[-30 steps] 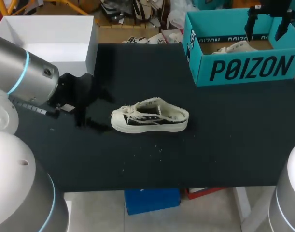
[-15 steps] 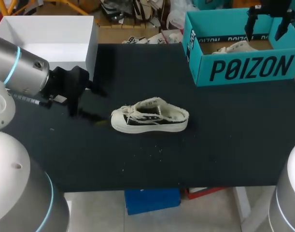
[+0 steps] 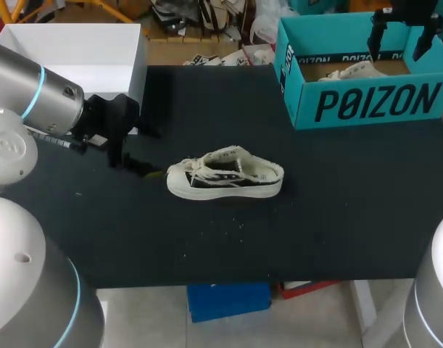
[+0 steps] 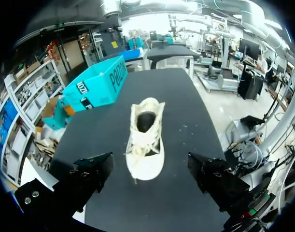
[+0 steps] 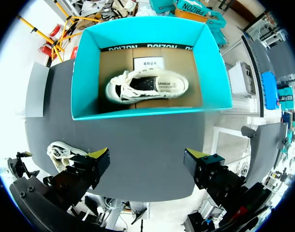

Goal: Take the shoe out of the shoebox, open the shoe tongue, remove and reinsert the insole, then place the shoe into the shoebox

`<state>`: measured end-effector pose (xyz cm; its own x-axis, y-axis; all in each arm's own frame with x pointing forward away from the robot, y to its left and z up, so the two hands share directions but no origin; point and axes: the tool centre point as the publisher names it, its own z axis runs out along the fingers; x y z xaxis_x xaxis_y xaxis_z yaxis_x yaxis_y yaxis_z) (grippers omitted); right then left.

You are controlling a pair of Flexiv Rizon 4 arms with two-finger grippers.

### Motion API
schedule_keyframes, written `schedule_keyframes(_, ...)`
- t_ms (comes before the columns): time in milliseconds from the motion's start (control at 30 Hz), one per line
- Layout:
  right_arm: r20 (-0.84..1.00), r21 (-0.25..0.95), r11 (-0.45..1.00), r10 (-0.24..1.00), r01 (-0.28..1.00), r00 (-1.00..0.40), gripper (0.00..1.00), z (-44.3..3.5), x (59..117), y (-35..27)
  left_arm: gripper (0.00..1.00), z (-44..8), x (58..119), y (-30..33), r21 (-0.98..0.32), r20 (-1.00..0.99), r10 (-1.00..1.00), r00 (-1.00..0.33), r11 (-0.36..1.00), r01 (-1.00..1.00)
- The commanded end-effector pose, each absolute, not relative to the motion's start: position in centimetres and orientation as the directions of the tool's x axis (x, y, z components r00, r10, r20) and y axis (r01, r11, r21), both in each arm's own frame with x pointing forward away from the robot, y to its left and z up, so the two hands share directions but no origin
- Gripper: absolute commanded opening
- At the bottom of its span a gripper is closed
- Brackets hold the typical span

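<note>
Head view, set against half a second earlier: the left fingers (image 4: 91, 174) are found slightly nearer the sneaker (image 3: 225, 174), which has not shifted, and the right fingers (image 5: 89, 166) are unmoved above the teal shoebox (image 3: 373, 101). The sneaker is cream canvas with frayed edges, loose laces, a dark lining and a white sole. It is stood upright on the black tabletop (image 3: 337, 203), toe towards the left fingers, just ahead of them and untouched. Both pairs of fingers are spread wide, with nothing gripped. A second sneaker (image 5: 147, 87) is seen standing upright inside the shoebox, ahead of the right fingers.
</note>
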<state>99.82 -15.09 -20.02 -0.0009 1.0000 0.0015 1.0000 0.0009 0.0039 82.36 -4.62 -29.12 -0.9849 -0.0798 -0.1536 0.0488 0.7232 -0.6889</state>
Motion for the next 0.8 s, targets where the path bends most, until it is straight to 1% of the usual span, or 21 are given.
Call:
schedule_keyframes(33,0.001,0.003,0.000,1.000,1.000,0.000,1.00,-20.0,99.9,-15.1,1.00,-30.3,83.1,-4.6,-0.706,-0.153,-0.077,-0.985,0.706,0.054)
schedule_keyframes(333,0.001,0.003,0.000,1.000,1.000,0.000,1.00,-20.0,99.9,-15.1,1.00,-30.6,83.3,-4.6,-0.708,-0.147,-0.073,-0.987,0.704,0.053)
schedule_keyframes(367,-0.002,0.024,0.086,0.996,0.996,-0.086,1.00,-19.6,100.2,-14.1,1.00,-30.6,83.3,-4.6,-0.708,-0.147,-0.073,-0.987,0.704,0.053)
schedule_keyframes(400,-0.013,0.067,0.201,0.980,0.977,-0.201,1.00,-19.1,100.2,-12.9,1.00,-30.6,83.3,-4.6,-0.708,-0.147,-0.073,-0.987,0.704,0.053)
schedule_keyframes(433,-0.051,0.115,0.374,0.928,0.920,-0.370,1.00,-18.7,99.7,-11.4,1.00,-30.6,83.3,-4.6,-0.708,-0.147,-0.073,-0.987,0.704,0.053)
schedule_keyframes(467,-0.086,0.146,0.554,0.833,0.820,-0.547,1.00,-18.4,98.6,-10.0,1.00,-30.6,83.3,-4.6,-0.708,-0.147,-0.073,-0.987,0.704,0.053)
schedule_keyframes(500,-0.069,0.174,0.707,0.703,0.686,-0.708,1.00,-18.1,96.6,-8.7,1.00,-30.6,83.3,-4.6,-0.708,-0.147,-0.073,-0.987,0.704,0.053)
schedule_keyframes(533,-0.082,0.195,0.832,0.542,0.520,-0.836,1.00,-18.0,94.4,-8.3,1.00,-30.6,83.3,-4.6,-0.708,-0.147,-0.073,-0.987,0.704,0.053)
schedule_keyframes(800,-0.082,0.195,0.832,0.542,0.520,-0.836,1.00,-18.0,94.4,-8.3,1.00,-30.6,83.3,-4.6,-0.708,-0.147,-0.073,-0.987,0.704,0.053)
